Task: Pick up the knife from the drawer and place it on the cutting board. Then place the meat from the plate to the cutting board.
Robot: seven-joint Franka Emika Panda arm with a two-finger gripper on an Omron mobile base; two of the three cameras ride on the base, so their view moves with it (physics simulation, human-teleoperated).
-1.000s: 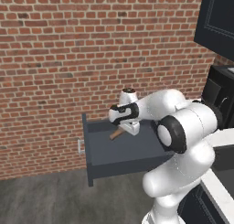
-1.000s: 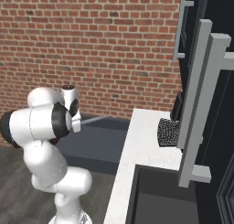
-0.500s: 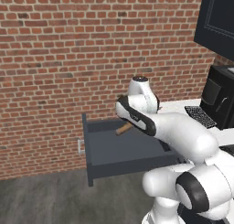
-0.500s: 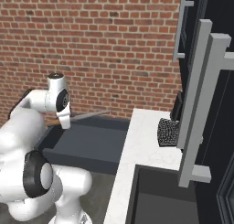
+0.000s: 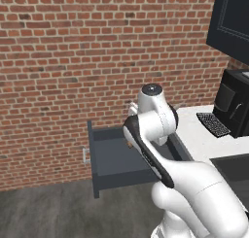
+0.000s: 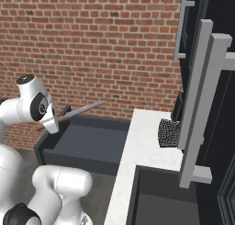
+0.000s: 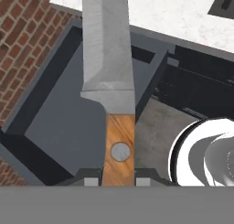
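Holding the knife [image 7: 112, 77] by its wooden handle, the gripper [image 7: 118, 176] is clamped tight on it, blade pointing to 12 o'clock in the hand view. It's up in the air above the open drawer [image 7: 68, 122], with the white counter [image 7: 183, 17] off toward 1 o'clock. From the right base view the blade [image 6: 82, 110] sticks out toward 2 o'clock over the drawer [image 6: 87, 143].

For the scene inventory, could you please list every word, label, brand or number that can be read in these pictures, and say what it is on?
None: no readable text shows in any view.
knife: blade and wooden handle carry no marking, just a plain round rivet.
drawer: plain dark panels, no label.
Black appliance on the counter: no legible brand or sign.
Brick wall and upper cabinet: blank.
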